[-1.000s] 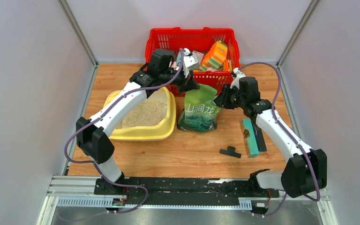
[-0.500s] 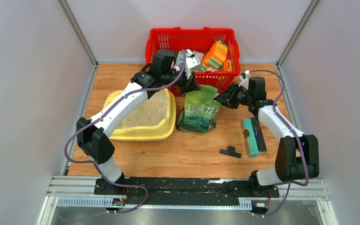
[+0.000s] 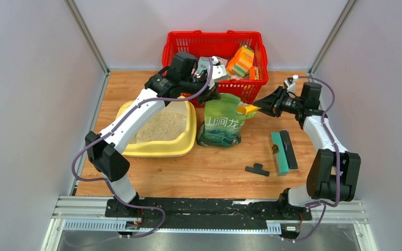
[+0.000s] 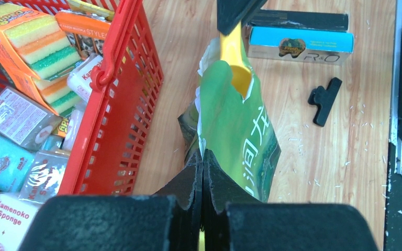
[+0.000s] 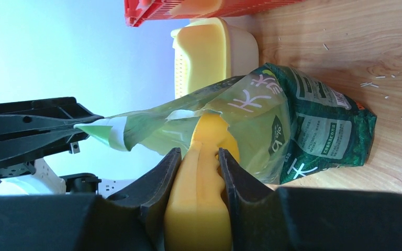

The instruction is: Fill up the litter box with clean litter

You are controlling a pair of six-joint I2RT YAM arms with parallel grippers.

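The pale-yellow litter box (image 3: 159,150) lies at the left with beige clean litter (image 3: 159,128) in it. The box also shows in the right wrist view (image 5: 209,57). A green bag (image 3: 222,125) stands to its right. My left gripper (image 3: 212,97) is shut on the bag's top edge (image 4: 202,157) and holds the mouth up. My right gripper (image 3: 264,109) is shut on the handle of a yellow-orange scoop (image 3: 248,110), whose head sits in the bag's mouth (image 5: 212,130). The scoop's contents are hidden.
A red mesh basket (image 3: 214,39) with sponges and packets stands behind the bag, close to my left gripper. A teal box (image 3: 279,151) and a black clip (image 3: 257,169) lie at the right front. Loose grains dot the wooden table.
My right gripper has drawn back to the right, away from the bag, with the scoop, so the scoop's handle now shows. My left gripper still holds the bag's edge.
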